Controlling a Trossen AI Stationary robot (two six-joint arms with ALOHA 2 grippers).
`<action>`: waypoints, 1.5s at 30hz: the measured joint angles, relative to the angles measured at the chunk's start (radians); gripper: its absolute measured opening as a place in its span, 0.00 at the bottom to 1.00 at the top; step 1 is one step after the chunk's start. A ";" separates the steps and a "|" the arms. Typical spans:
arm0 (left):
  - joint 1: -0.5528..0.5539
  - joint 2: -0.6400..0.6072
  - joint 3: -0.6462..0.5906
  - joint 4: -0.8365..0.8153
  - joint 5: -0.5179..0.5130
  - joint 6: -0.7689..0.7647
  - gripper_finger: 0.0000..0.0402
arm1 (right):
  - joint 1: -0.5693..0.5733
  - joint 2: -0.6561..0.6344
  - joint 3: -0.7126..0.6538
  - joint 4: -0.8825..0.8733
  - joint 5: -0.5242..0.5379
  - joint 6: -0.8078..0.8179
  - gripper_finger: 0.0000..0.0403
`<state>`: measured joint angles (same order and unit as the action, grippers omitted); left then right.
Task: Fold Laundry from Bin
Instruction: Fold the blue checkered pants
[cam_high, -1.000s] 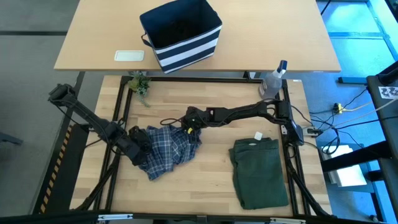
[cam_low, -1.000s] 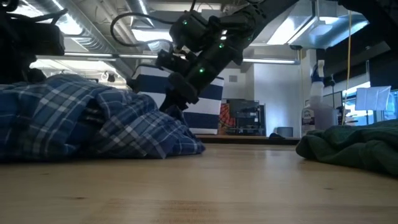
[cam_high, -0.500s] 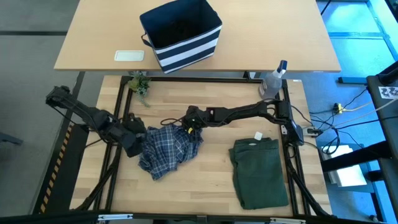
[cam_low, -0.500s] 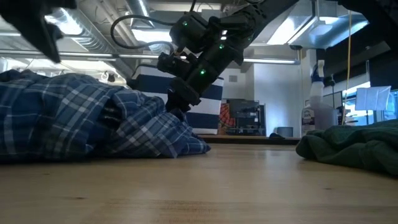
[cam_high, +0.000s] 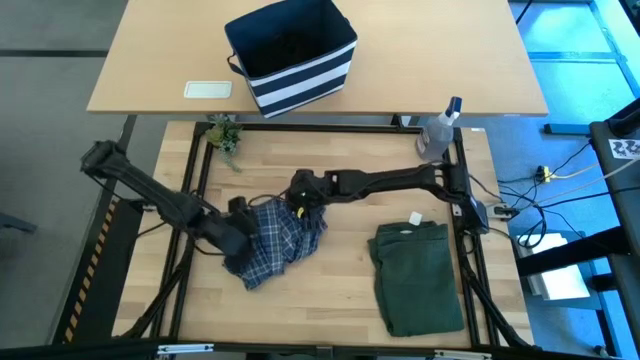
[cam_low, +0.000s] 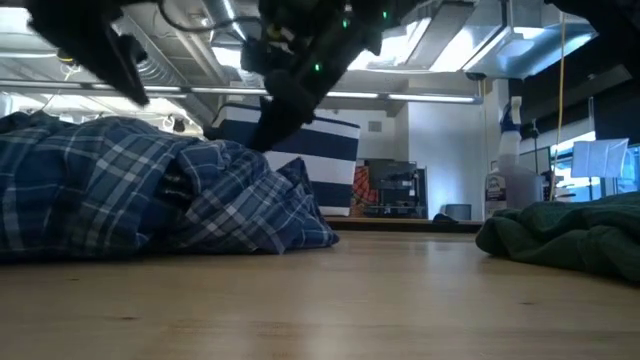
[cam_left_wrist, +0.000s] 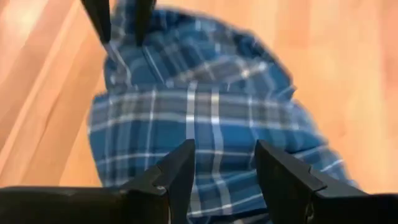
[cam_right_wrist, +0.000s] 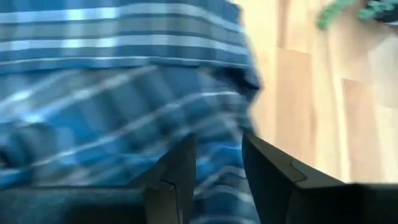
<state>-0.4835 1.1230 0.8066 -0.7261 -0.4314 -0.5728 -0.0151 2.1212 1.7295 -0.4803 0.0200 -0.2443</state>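
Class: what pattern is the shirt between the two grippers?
Blue-and-white plaid; the shirt shows best in the left wrist view.

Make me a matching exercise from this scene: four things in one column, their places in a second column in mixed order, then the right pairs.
Things:
1. plaid shirt
2. olive-green garment
3. bin
4. spray bottle

Places:
A. on the far table, beyond the work table
B. at the work table's far right corner
C. bunched up between the two grippers
D. laid flat on the right side of the work table

Pairs: 1-C, 2-D, 3-A, 4-B
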 joint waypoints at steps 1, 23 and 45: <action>0.000 0.025 0.000 -0.001 0.000 -0.006 0.40 | 0.010 0.000 0.010 -0.019 0.000 0.000 0.32; -0.132 0.099 -0.001 -0.006 -0.124 -0.109 0.39 | 0.051 0.001 -0.054 0.214 -0.370 0.441 0.32; -0.140 0.101 -0.001 -0.006 -0.127 -0.098 0.39 | 0.019 0.084 -0.058 0.379 -0.459 0.566 0.19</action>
<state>-0.6235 1.2239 0.8059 -0.7319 -0.5581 -0.6708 0.0043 2.2051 1.6714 -0.1009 -0.4389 0.3214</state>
